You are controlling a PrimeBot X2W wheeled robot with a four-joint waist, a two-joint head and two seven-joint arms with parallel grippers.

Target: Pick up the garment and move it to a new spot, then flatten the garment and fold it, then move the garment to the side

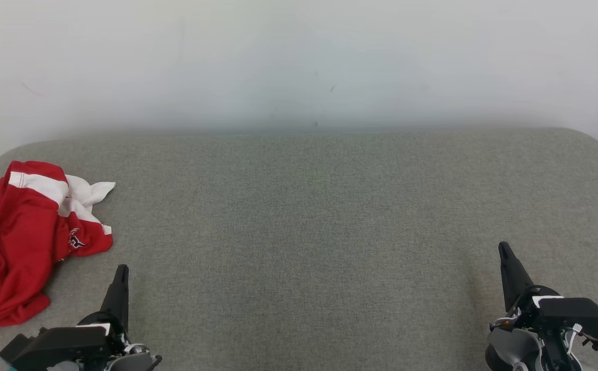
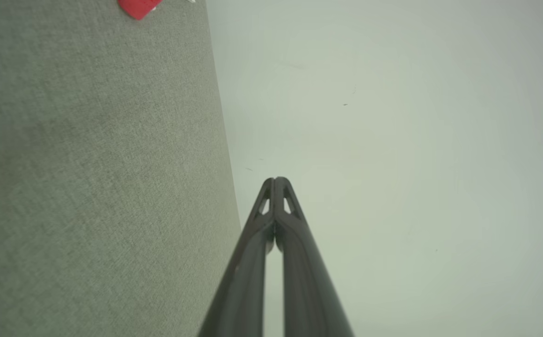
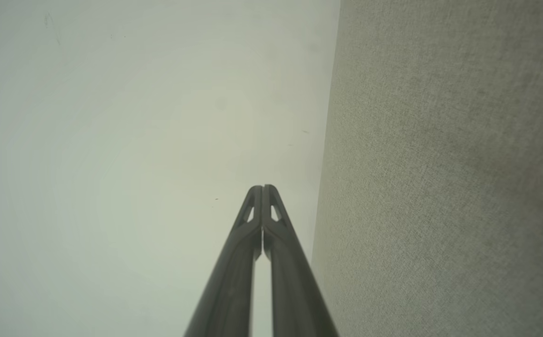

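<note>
The garment (image 1: pixel 18 242) is red with white bands and lies crumpled at the far left of the grey fabric surface (image 1: pixel 309 216). A red corner of the garment (image 2: pixel 136 6) peeks in at the top of the left wrist view. My left gripper (image 1: pixel 121 270) hovers low at the lower left, just right of the garment and apart from it, its fingers pressed together on nothing. In its own view the left gripper (image 2: pixel 275 180) is shut. My right gripper (image 1: pixel 504 248) hovers at the lower right, far from the garment; the right gripper (image 3: pixel 262 188) is shut and empty too.
A pale wall (image 1: pixel 299 62) rises directly behind the grey surface, whose back corners are rounded. Wide bare fabric stretches between the two grippers and back to the wall.
</note>
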